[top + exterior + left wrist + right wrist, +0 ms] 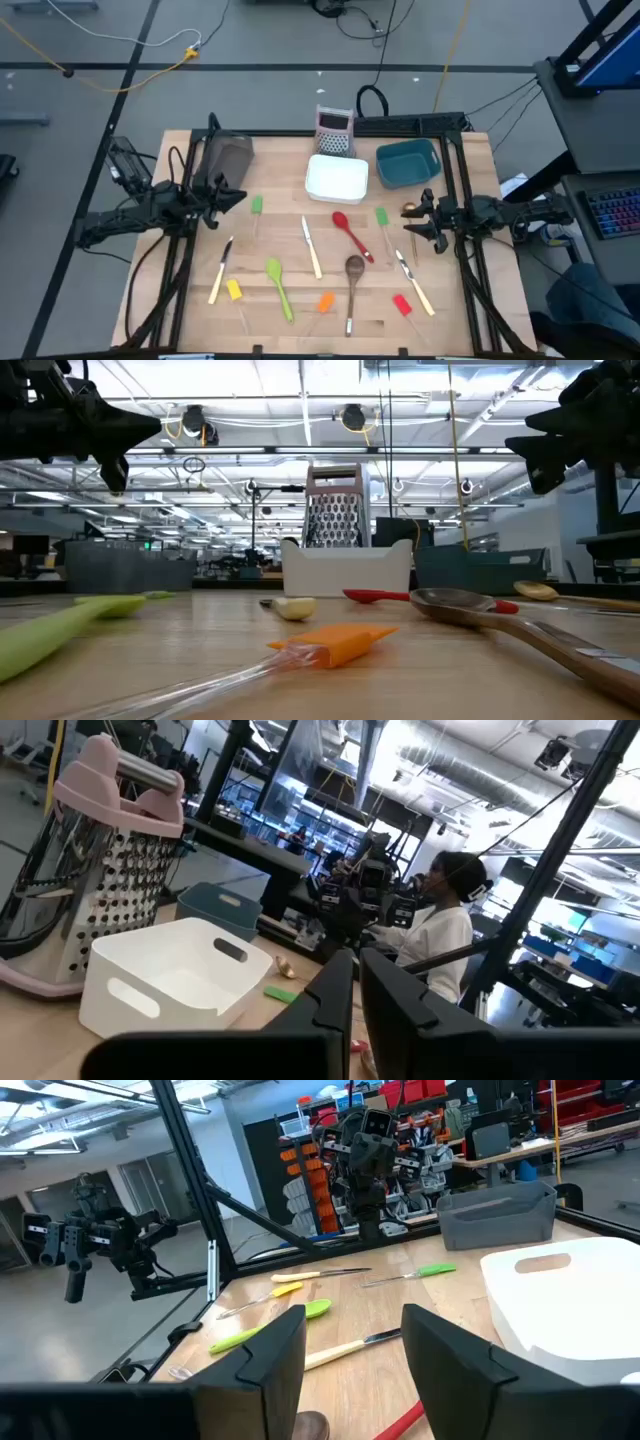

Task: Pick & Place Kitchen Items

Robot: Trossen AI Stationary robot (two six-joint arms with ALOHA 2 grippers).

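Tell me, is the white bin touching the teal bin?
Apart. The high view shows bare wood between the white bin and the teal bin.

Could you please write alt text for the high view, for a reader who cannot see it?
Slim kitchen utensils lie scattered across a wooden table, in front of a white bin, teal bin and pink-and-silver grater. The left gripper and right gripper hover at opposite sides, holding nothing.

Two dark, jointed arms with black cabling, each tipped by a blocky two-fingered tool.
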